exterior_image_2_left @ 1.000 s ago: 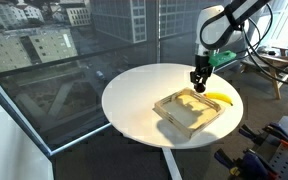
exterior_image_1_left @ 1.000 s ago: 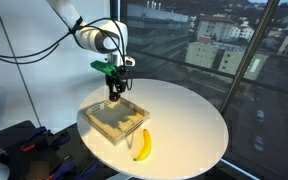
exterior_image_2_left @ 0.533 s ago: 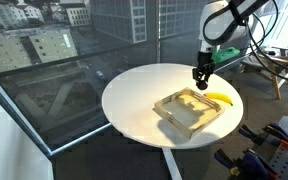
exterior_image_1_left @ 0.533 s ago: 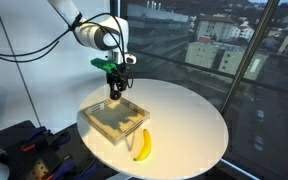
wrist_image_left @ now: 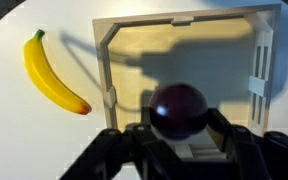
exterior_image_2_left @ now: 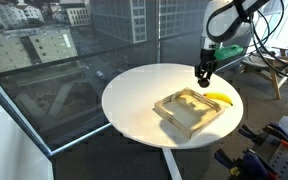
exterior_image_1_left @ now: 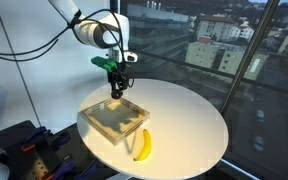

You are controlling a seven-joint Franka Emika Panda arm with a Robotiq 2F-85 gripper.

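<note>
1. In my wrist view, a dark purple fruit (wrist_image_left: pixel 179 108), round, glossy and plum-like, sits clamped between the fingers of my gripper (wrist_image_left: pixel 179 128).
2. It hangs in the air over one edge of the open wooden tray (wrist_image_left: pixel 184 17), clear of the tray's floor.

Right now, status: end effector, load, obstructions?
End effector shut on a dark plum. Hanging over the wooden tray, not touching. Banana on the table beside the tray, apart from both.
</note>
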